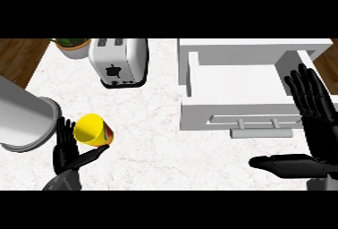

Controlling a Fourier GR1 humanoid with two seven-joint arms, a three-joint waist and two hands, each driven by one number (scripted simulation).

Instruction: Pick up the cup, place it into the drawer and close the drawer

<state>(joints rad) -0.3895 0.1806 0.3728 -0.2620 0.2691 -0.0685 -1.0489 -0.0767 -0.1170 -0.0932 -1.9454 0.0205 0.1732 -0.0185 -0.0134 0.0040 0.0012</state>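
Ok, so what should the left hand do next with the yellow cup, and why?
Probably curl the left hand shut round the yellow cup. Its fingers stand straight along the cup's left side and the thumb reaches out below it, so the cup sits in the gap but isn't gripped yet. The drawer already stands open, so nothing else needs doing first.

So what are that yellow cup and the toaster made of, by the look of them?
The cup looks like smooth plastic or glazed ceramic: plain bright yellow with a red patch, no texture. The toaster looks like pale metal, going by its silvery sheen, with dark, probably plastic, controls at the front.
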